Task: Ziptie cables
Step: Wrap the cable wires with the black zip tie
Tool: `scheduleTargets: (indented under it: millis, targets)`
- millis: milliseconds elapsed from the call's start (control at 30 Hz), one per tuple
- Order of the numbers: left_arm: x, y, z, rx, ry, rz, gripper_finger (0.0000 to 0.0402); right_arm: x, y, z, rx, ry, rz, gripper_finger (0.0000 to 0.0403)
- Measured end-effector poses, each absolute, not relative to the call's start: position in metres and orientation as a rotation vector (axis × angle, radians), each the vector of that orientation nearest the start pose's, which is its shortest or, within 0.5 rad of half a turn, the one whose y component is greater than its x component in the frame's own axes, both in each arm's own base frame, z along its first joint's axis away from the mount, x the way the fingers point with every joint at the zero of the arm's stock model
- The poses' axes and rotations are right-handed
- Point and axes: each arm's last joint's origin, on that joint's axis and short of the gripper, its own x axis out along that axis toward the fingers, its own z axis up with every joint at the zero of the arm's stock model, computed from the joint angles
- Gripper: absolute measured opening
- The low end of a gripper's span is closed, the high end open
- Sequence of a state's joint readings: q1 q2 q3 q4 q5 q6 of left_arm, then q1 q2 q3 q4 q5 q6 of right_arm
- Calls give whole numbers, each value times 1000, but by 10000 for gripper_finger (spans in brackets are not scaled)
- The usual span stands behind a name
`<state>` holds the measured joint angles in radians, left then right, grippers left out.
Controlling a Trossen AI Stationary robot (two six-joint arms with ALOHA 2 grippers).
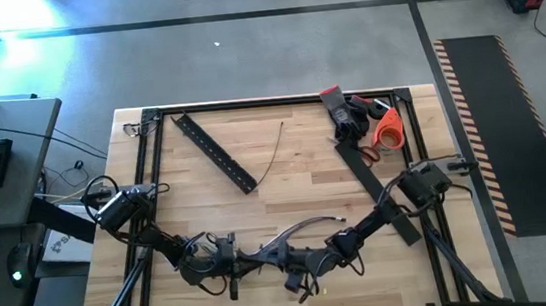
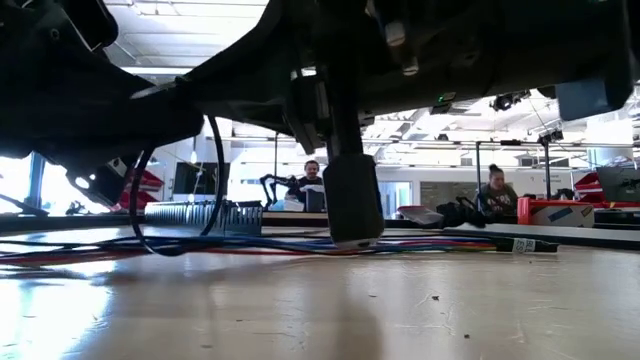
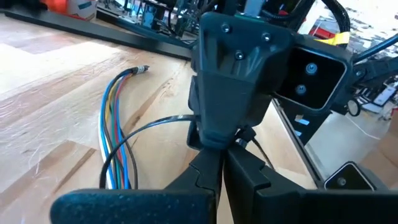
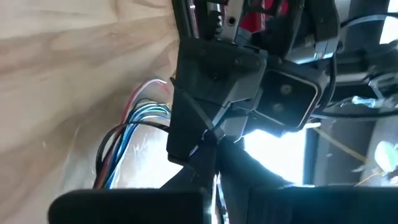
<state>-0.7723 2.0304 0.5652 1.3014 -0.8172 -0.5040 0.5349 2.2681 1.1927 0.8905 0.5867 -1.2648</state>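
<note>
One bundle of cables (image 3: 115, 124), several coloured strands together, lies on the table (image 1: 286, 187) near its front edge, in front of a black perforated bar (image 1: 215, 153). The left gripper (image 1: 253, 259) and right gripper (image 1: 288, 260) meet over that bundle, both pinched fully closed, tips almost touching; what they hold is hidden.

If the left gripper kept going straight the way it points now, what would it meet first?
Most likely the right gripper: it sits directly ahead of the shut left gripper, nearly touching, over the cables.
</note>
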Motion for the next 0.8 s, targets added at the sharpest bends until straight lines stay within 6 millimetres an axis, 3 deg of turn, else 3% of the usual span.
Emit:
scheduleTargets:
  millis: [133, 433, 800]
  targets:
    - [236, -201, 89, -396, 96, 80, 0, 397, 211, 101, -1272, 179, 42, 7]
    - [235, -205, 91, -407, 86, 83, 0, 398, 206, 104, -1262, 209, -49, 86]
    - [233, -208, 92, -409, 76, 82, 0, 404, 189, 93, -1186, 303, -26, 75]
